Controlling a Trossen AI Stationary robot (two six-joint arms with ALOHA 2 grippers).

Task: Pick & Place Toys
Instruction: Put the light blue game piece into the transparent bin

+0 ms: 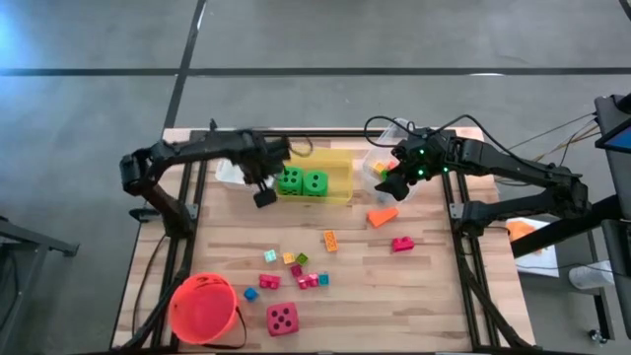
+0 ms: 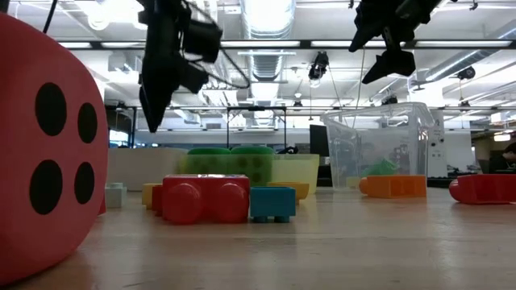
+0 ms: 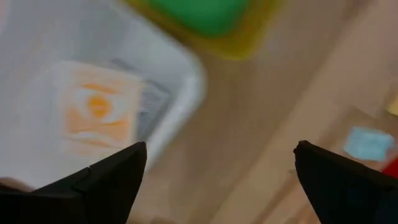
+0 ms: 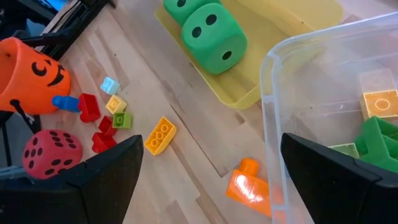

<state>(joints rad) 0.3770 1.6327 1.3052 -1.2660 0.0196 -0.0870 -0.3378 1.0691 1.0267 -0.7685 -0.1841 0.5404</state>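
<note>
Both end effectors are hanging above the far part of the worktop with fingers spread wide and nothing between them. Starting at the near edge, the orange-red bucket is sitting at the near left corner, with the pink-red die just beside it on the bare wood. A little farther in, small bright blocks are lying scattered, a pink block is off to the right, and the orange wedge is lying just in front of the clear bin. That clear bin is holding green and yellow blocks. Next to it, the yellow bin is carrying the two green dice side by side. At far left, the white bin is showing a picture card inside. The left end effector is hovering between white and yellow bins; the right end effector is hanging over the clear bin's near side.
</note>
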